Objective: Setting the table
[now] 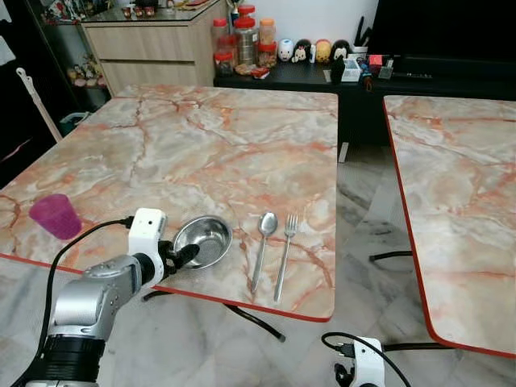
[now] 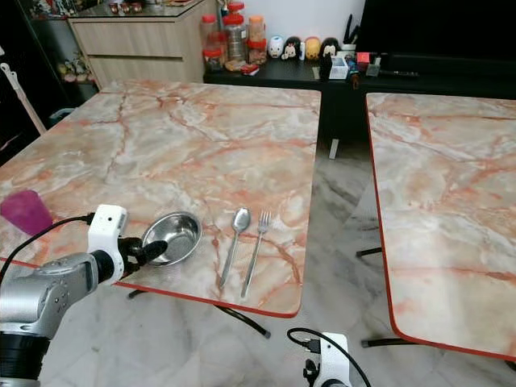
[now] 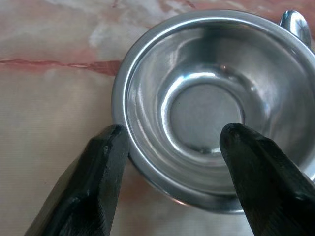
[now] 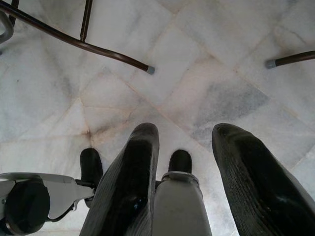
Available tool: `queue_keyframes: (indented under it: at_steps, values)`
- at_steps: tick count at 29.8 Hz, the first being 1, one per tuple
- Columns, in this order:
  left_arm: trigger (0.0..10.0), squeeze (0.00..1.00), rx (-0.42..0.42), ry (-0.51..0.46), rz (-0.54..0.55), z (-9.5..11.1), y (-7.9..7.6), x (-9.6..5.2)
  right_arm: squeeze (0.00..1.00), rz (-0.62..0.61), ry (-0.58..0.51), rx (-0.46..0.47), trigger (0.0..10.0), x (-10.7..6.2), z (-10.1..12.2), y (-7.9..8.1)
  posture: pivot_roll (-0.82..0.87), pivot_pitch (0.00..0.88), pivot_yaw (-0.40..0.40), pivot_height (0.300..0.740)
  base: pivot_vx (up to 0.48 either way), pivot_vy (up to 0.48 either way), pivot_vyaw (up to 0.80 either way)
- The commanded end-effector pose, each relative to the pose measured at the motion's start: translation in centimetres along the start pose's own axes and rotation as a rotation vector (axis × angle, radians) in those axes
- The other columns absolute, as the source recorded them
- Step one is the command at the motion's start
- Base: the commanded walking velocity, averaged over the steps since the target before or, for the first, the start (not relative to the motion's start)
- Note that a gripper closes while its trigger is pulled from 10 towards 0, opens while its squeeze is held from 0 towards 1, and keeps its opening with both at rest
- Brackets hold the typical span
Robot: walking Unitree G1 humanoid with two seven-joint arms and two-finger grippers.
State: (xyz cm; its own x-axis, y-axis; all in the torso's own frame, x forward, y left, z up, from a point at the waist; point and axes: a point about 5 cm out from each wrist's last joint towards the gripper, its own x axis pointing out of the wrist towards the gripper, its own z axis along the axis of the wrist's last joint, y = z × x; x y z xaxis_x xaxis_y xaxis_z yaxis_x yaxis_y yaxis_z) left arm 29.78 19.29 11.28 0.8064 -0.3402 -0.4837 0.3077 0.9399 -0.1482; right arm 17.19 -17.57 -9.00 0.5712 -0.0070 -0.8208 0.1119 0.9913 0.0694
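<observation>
Steel bowl (image 1: 203, 240) upright near front edge of marble worktop (image 1: 201, 145), empty. Left pincer (image 1: 187, 255) at bowl's 8 o'clock, fingers (image 3: 93, 187) apart, straddling near rim: one finger outside wall, other over bowl's inside; can't tell if touching. Spoon (image 1: 263, 247) just beside bowl at 3 o'clock, bowl-end away from robot, handle toward front edge. Fork (image 1: 285, 254) just right of spoon, approx parallel, tines away, not touching spoon. Purple cup (image 1: 55, 215) at bowl's 9 o'clock, well apart, near worktop's left edge, upright. Right pincer (image 4: 189, 162) hangs idle low over marble floor (image 4: 206, 73), fingers apart, nothing btwn them. Second marble worktop (image 1: 459, 185) at 3 o'clock across a gap. Jars (image 1: 244, 40) and small figurines (image 1: 310, 51) on dark shelf at 12 o'clock, behind worktop.
</observation>
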Motion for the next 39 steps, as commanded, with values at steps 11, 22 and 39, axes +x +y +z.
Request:
queue_keyframes:
  at_steps: [11, 22, 39]
  values:
    - [10.0, 0.00, -0.011, -0.044, 0.128, 1.5, 2.4, -1.2, 0.00, 0.002, -0.004, 0.016, 10.0, 0.0, 0.1, 0.1, 0.09, 0.000, 0.052, 0.732, 0.000, 0.000, 0.00]
    - [10.0, 0.00, 0.007, 0.003, 0.138, 0.7, 2.9, -1.4, 0.00, 0.004, -0.005, 0.017, 10.0, 0.0, 0.1, 0.3, 0.09, 0.000, 0.054, 0.732, 0.000, 0.000, 0.00]
    - [10.0, 0.00, 0.011, 0.065, 0.035, -0.8, 0.2, -0.1, 0.00, 0.006, -0.005, 0.026, 10.0, 0.1, 0.1, 0.3, 0.08, 0.000, 0.059, 0.732, 0.000, 0.000, 0.00]
